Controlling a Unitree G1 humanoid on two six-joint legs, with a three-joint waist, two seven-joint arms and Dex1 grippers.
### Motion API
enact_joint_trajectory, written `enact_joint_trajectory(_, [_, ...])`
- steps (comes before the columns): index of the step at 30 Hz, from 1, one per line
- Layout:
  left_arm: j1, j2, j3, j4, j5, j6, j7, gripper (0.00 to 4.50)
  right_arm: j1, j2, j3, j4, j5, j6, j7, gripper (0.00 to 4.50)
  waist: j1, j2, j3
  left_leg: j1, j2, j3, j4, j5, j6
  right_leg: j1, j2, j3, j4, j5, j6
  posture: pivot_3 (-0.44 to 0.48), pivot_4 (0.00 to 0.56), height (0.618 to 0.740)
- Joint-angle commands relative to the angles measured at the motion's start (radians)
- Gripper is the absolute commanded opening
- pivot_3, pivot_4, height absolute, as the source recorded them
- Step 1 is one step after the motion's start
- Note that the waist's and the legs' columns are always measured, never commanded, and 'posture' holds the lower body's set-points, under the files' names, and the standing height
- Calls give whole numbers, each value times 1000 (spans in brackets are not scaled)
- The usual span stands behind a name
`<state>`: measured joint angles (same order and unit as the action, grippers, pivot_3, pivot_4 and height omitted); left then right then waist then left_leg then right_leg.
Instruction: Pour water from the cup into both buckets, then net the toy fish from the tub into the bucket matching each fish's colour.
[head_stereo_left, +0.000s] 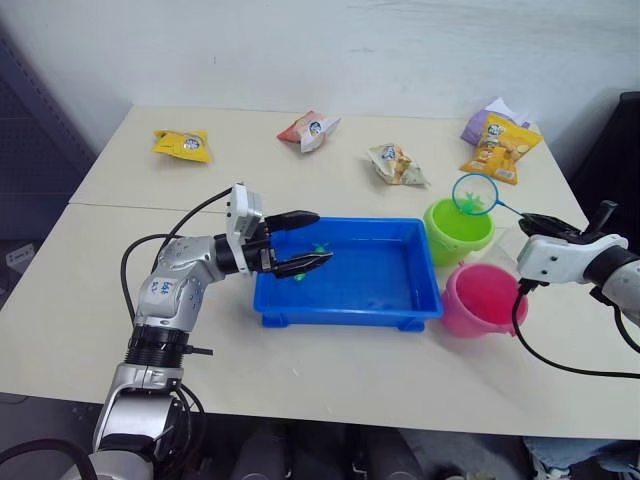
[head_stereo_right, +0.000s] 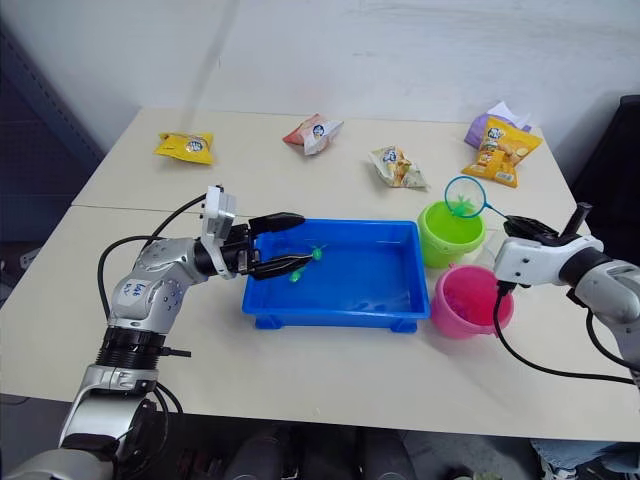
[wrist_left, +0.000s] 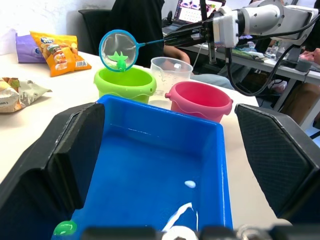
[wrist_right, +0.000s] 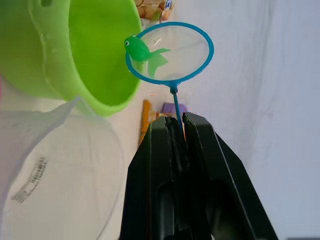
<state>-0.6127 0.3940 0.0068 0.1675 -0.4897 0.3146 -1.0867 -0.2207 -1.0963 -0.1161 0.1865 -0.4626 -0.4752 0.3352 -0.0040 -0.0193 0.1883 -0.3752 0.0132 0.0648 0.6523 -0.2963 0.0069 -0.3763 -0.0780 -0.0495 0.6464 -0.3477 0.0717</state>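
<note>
The blue tub (head_stereo_left: 372, 272) lies mid-table, holding water and two small green toy fish (wrist_left: 65, 228) at its left end. My left gripper (head_stereo_left: 320, 238) hangs open over that end, empty. To the tub's right stand the green bucket (head_stereo_left: 457, 234) and, nearer me, the pink bucket (head_stereo_left: 480, 300). The clear cup (wrist_left: 171, 73) stands just right of the two buckets. My right gripper (wrist_right: 175, 121) is shut on the net's thin handle. The net's blue hoop (head_stereo_left: 474, 193) hovers over the green bucket's far rim, with a green fish (wrist_right: 142, 51) in its mesh.
Snack bags lie across the far side of the table: yellow (head_stereo_left: 183, 145), red-and-white (head_stereo_left: 308, 130), pale (head_stereo_left: 397, 165), orange (head_stereo_left: 501, 148) and purple (head_stereo_left: 485, 120). A seam (head_stereo_left: 130, 207) joins two tabletops. A person (wrist_left: 140, 25) sits beyond the table's right side.
</note>
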Motion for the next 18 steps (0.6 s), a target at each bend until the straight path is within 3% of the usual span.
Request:
enact_joint_trajectory(1, [1, -2, 11, -17, -4, -25, -3, 4477, 21, -50, -28, 0, -129, -123, -170, 0, 0, 0, 0, 0, 0, 0, 0, 0, 0, 0, 0, 0, 0, 0, 0, 0, 150, 738])
enact_joint_trajectory(6, [3, -3, 11, -13, -3, -32, -2, 4477, 67, -87, -31, 33, -298, -208, -398, 0, 1, 0, 0, 0, 0, 0, 0, 0, -1, 0, 0, 0, 0, 0, 0, 0, 150, 738])
enact_joint_trajectory(10, [1, -3, 11, -6, -3, -37, -6, 4477, 94, -79, -29, 102, -310, -198, -471, 0, 0, 0, 0, 0, 0, 0, 0, 1, -1, 0, 0, 0, 0, 0, 0, 0, 150, 738])
enact_joint_trajectory(14, [1, 5, 17, -2, 0, -44, -3, 4477, 98, -48, -62, 73, -161, -224, -432, 0, -6, 0, 0, 1, 0, 1, 0, 1, -2, 0, 1, 1, 0, 0, 0, 0, 150, 738])
enact_joint_trajectory(18, [12, 38, 34, 1, 0, -40, -9, 4477, 97, -14, -43, 13, 109, -234, -260, 0, -13, 0, 0, 2, 0, 1, 0, 1, -2, 1, 1, 1, 1, 0, 0, 0, 150, 738])
